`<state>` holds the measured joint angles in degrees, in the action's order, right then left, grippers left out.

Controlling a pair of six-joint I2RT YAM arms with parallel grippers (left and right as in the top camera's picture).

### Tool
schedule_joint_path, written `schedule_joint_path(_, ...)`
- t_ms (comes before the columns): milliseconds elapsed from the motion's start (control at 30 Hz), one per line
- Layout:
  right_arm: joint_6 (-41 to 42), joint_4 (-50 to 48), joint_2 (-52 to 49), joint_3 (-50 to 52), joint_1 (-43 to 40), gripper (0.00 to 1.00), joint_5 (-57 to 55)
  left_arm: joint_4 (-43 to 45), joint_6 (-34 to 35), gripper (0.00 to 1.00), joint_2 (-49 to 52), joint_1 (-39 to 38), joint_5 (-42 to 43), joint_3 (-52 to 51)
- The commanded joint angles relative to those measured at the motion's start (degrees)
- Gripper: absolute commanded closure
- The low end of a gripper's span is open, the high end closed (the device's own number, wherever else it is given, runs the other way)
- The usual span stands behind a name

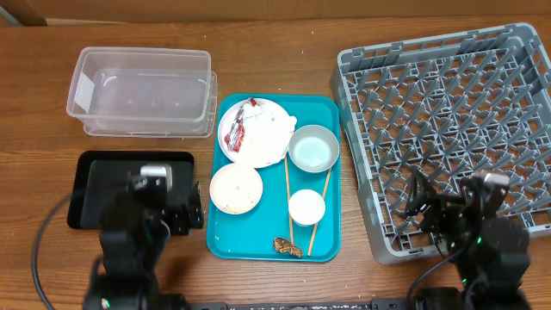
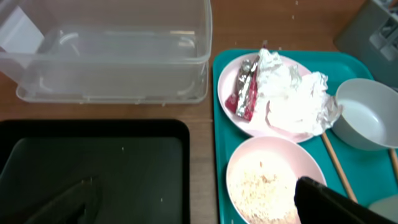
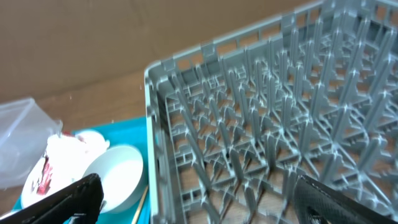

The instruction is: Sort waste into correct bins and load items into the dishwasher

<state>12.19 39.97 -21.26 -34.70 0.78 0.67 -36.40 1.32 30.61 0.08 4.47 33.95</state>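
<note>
Right now, hovering with the left gripper [image 2: 196, 183] over the right edge of the black tray [image 1: 95, 185] at the near left of the table [image 1: 275, 60], jaws standing wide apart and gripping nothing. Hanging likewise with the right gripper [image 3: 198, 183] above the near part of the grey dish rack [image 1: 448, 112] on the right side, jaws also spread fully and empty. Looking from the left wrist across the black tray toward the clear tub [image 1: 146, 95], sitting just beyond it at the far left, close but not touching. Finding the teal tray [image 1: 258, 237] in the middle, between the black tray and the rack, carrying every dish and scrap. Bearing at its far left corner the round plate [image 2: 227, 81], itself holding the red-and-white wrapper [image 2: 245, 90] on its left half and the crumpled napkin [image 2: 292, 99] right beside that, touching it. Holding just near of the plate the pale pink bowl [image 2: 249, 149], containing loose rice [image 2: 264, 186] in its bottom. Showing to the right of the plate the grey-white bowl [image 1: 313, 148], upright, and near of that the small white cup [image 1: 306, 207]. Flanking the cup with the two chopsticks [image 1: 287, 194], one on each side, both running near to far, the right one slanting. Showing the brown food lump [image 1: 287, 247] at the near edge of the teal tray, just by the near end of the left chopstick.
</note>
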Motion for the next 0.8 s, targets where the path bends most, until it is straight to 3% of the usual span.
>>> schedule_joint_path(0, 0.4, 7.5, -8.2, -9.8, -0.2, 0.00, 0.7, -6.8, 0.4, 0.00, 10.8, 0.0, 2.6, 11.5)
schedule_joint_path(200, -0.5, 19.6, -18.9, -21.0, -0.2, 0.00, 0.0, -23.7, 0.3, 0.00, 24.6, 0.0, 1.0, 26.9)
schedule_joint_path(333, -0.4, 21.4, -23.1, -22.9, -0.2, 0.00, 0.5, -27.5, 0.5, 0.00, 29.3, 0.0, -0.1, 30.3)
schedule_joint_path(467, -0.4, 21.9, -24.4, -22.9, -0.2, 0.00, 1.2, -23.8, 1.8, 0.00, 31.6, 0.0, 4.4, 30.3)
schedule_joint_path(767, -0.4, 22.1, -24.4, -22.9, -0.2, 0.00, 1.1, -1.8, 2.3, 0.00, 42.7, -4.6, 9.1, 30.3)
